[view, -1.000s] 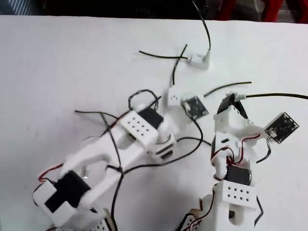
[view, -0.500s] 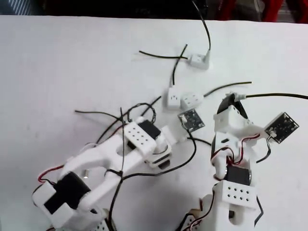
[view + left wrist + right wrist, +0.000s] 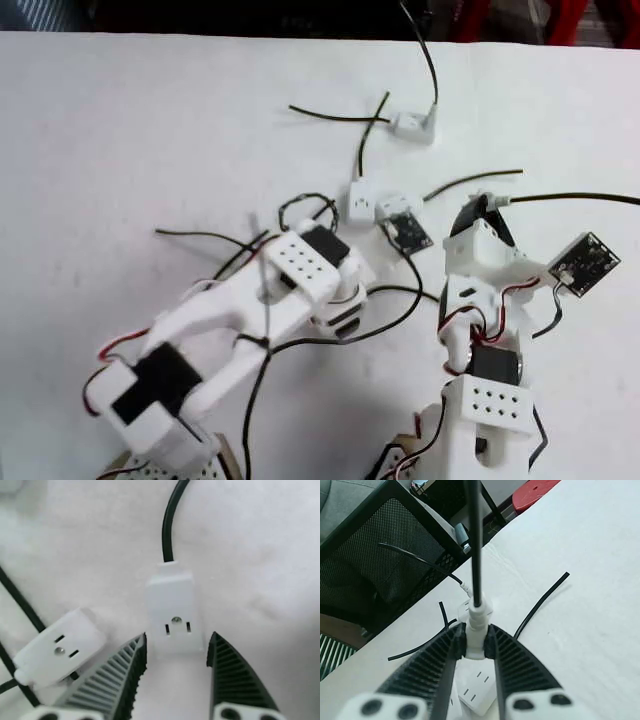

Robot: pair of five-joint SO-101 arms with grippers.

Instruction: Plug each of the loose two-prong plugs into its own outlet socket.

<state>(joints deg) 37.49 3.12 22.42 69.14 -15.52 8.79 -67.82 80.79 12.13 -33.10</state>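
In the left wrist view my left gripper (image 3: 176, 647) is open, and a white outlet socket (image 3: 171, 611) with a black cord lies on the table just past its fingertips. A second white socket (image 3: 57, 647) lies beside it. From above, these two sockets (image 3: 361, 203) (image 3: 398, 207) sit mid-table in front of the left arm (image 3: 290, 275). A third socket (image 3: 412, 125) lies farther back. My right gripper (image 3: 475, 632) is shut on a white two-prong plug (image 3: 477, 611), held above a socket (image 3: 474, 692). Its black cable (image 3: 570, 198) runs off to the right.
Loose black cords (image 3: 330, 117) trail over the white table (image 3: 120, 130) around the sockets. Arm wiring loops near the left arm. A black mesh chair (image 3: 380, 555) stands beyond the table edge. The table's far left is open.
The left arm drew back from the two sockets, then came forward to them again. The right arm and its plug have stayed still.
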